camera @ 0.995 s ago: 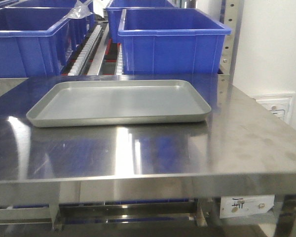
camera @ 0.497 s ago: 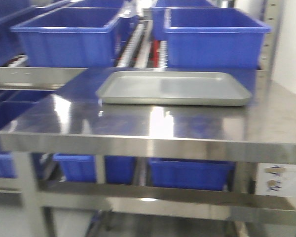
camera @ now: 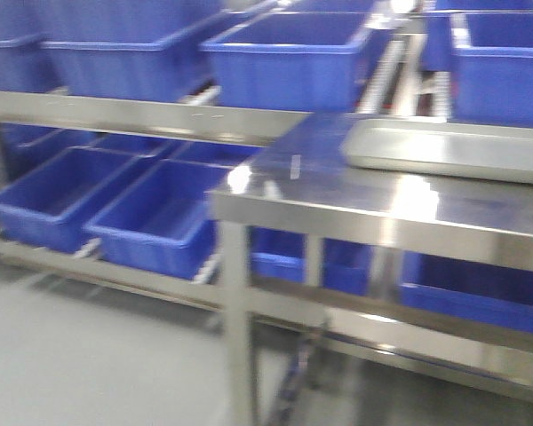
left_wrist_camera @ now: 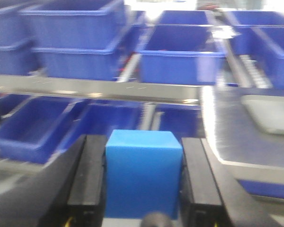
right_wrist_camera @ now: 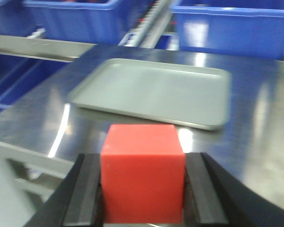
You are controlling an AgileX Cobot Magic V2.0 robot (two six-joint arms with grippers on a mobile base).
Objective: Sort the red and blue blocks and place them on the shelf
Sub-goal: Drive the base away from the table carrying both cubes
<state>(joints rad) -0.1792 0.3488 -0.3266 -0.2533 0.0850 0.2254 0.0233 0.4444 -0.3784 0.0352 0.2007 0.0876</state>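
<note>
1. The shelf [camera: 133,111] is stainless-steel racking that fills the front view from 9 to 12 o'clock. Blue bins [camera: 289,53] stand on its upper tier, and more sit on the lower tier at 8 o'clock. This view is blurred.
2. The left hand [left_wrist_camera: 143,151] is at 6 o'clock in the left wrist view. Its two black jaws are clamped on the blue block [left_wrist_camera: 143,184], one against each side face. The block is upright and off any surface. The shelf's front rail [left_wrist_camera: 94,89] crosses that view from 9 o'clock toward 3 o'clock, beyond the block.
3. The counter [camera: 338,191] is flat-topped steel and lies at 3 o'clock in the front view. Its left corner is just beside the shelf; whether the two touch cannot be told.
4. The tray [camera: 444,149] is shallow and grey. It lies flat on the counter at 2 o'clock in the front view.
5. The right hand [right_wrist_camera: 143,161] is at 6 o'clock in the right wrist view. Its jaws are pressed on the two side faces of the red block [right_wrist_camera: 143,184]. The block is held in front of the near edge of the counter, with the tray beyond it at 12 o'clock.
6. Both blocks are in the hands; neither is on the shelf.
</note>
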